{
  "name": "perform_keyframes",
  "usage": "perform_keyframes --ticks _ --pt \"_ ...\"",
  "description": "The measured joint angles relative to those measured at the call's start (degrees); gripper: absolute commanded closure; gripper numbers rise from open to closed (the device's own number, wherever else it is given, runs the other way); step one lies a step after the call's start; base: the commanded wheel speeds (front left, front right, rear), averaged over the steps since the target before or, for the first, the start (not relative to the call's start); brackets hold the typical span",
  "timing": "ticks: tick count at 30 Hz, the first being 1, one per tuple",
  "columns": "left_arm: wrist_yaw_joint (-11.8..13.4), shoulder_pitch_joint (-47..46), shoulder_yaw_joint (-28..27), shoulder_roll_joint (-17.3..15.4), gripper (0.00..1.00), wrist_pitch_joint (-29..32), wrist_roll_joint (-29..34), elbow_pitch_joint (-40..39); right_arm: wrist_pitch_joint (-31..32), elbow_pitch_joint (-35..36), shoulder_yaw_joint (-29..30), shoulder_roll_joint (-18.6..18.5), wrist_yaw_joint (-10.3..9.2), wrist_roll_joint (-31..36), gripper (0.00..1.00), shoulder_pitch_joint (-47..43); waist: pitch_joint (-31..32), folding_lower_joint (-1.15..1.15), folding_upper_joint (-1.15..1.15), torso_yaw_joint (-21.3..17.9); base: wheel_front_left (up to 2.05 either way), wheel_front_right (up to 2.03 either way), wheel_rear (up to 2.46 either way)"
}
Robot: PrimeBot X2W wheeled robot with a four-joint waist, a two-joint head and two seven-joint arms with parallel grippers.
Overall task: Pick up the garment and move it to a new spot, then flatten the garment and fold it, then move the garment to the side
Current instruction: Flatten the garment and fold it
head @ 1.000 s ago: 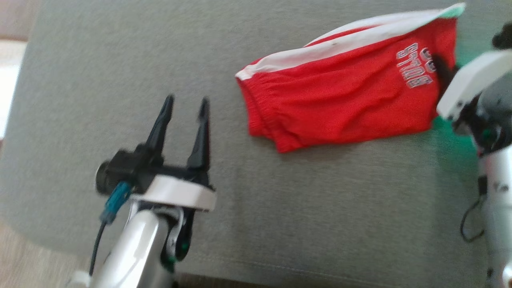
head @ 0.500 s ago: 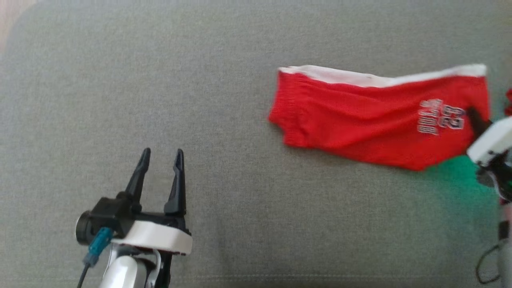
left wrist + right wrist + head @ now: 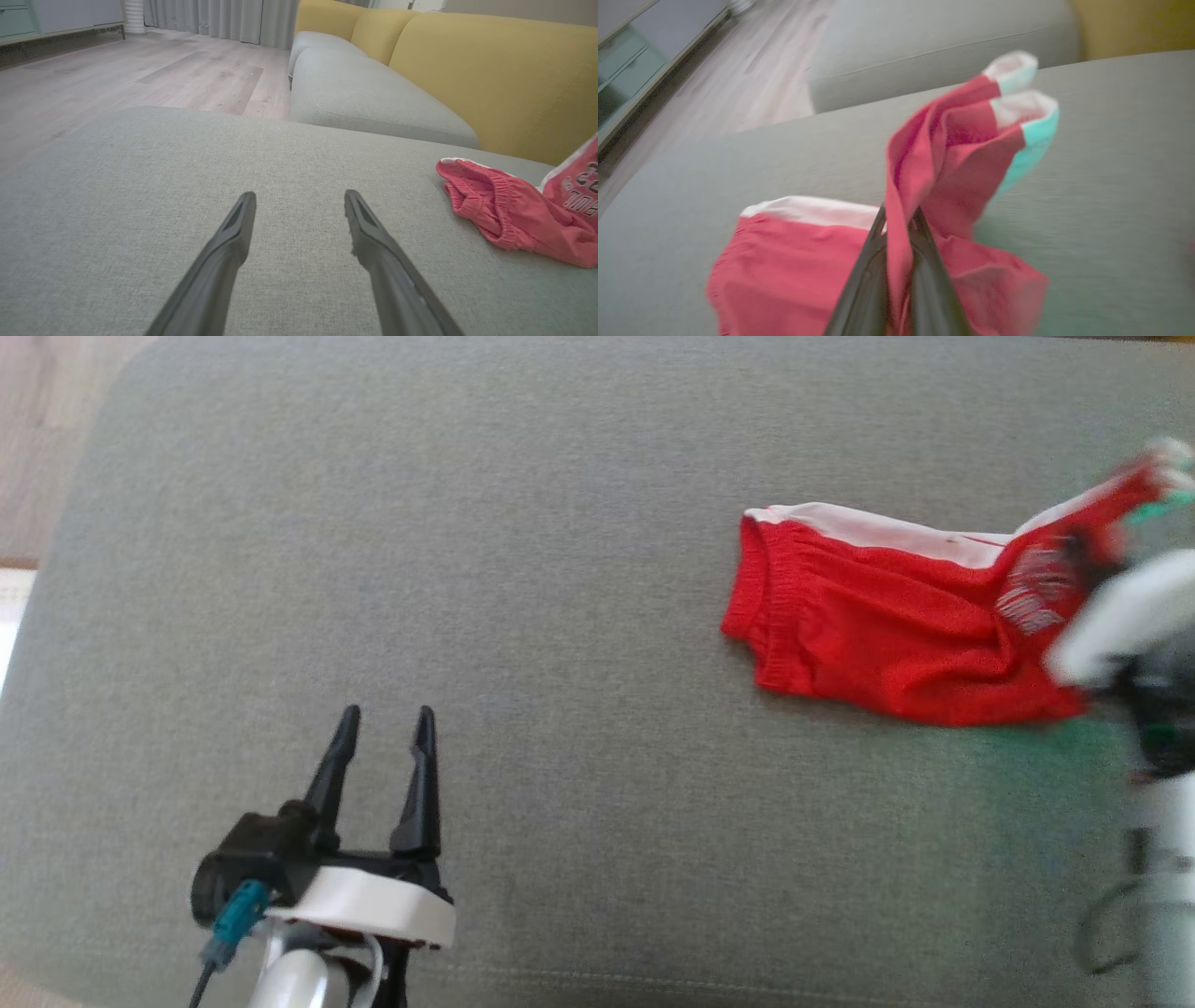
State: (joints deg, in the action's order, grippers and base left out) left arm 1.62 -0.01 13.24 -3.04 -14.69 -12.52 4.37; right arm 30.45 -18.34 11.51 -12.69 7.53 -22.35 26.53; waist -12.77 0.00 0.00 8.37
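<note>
Since half a second ago, the right end of the red mesh shorts with a white side stripe (image 3: 868,635) has been pulled up and bunched, where before it lay stretched out flatter. The head camera has shifted as well. The right hand (image 3: 899,217) is clamped tight on a fold of that raised end, near the printed lettering, and the white-edged leg hems stand up above the grip. The elastic waistband end rests on the grey fabric sofa cushion (image 3: 523,569), toward its right side in the head view. The left hand (image 3: 387,714) hovers low over the cushion's near left part, well apart from the shorts, spread wide and holding nothing. Beyond the cushion are a yellow sofa backrest (image 3: 490,70) and a pale wooden floor (image 3: 140,79).
</note>
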Motion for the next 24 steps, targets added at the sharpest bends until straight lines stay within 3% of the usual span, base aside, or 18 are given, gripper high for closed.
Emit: perform_keyframes --ticks 5,8,20,21,22,23,24 --pt "1.2 -0.1 1.5 0.0 0.00 0.0 -1.5 -0.1 3.1 2.9 -12.8 4.6 0.00 0.2 1.00 0.0 -0.6 0.00 0.00 1.5 0.00 0.00 0.00" --pt "1.6 -0.4 2.9 0.0 0.00 0.0 -2.0 0.0 3.2 1.3 -17.0 6.2 0.00 1.7 1.00 0.0 -1.1 0.00 0.00 2.4 0.00 0.00 0.00" --pt "2.5 -0.6 4.5 0.1 0.00 0.0 -3.2 1.0 -1.0 -4.4 -20.1 8.3 0.00 3.0 1.00 2.8 -0.6 0.00 0.00 3.9 0.00 0.00 0.00" --pt "2.5 -0.6 4.5 0.1 0.00 0.0 -3.3 1.1 -1.3 -4.8 -20.3 8.3 0.00 3.3 0.84 3.1 -0.5 0.00 0.00 3.9 0.00 0.00 0.00" --pt "2.5 -0.6 4.6 0.1 0.00 0.0 -3.3 1.2 -1.7 -5.2 -20.6 8.3 0.00 3.4 0.60 3.2 -0.4 0.00 0.00 3.8 0.00 0.00 0.00" --pt "2.5 -0.6 4.7 0.1 0.00 0.0 -3.3 1.3 -2.1 -5.4 -20.9 8.4 0.00 3.4 0.18 3.3 -0.3 0.00 0.00 3.7 0.00 0.00 0.00" --pt "2.5 -0.6 4.7 0.1 0.00 0.0 -3.4 1.3 -2.4 -5.6 -21.7 8.4 0.00 3.3 0.00 3.3 -0.2 0.00 0.00 3.6 0.00 0.00 0.00"
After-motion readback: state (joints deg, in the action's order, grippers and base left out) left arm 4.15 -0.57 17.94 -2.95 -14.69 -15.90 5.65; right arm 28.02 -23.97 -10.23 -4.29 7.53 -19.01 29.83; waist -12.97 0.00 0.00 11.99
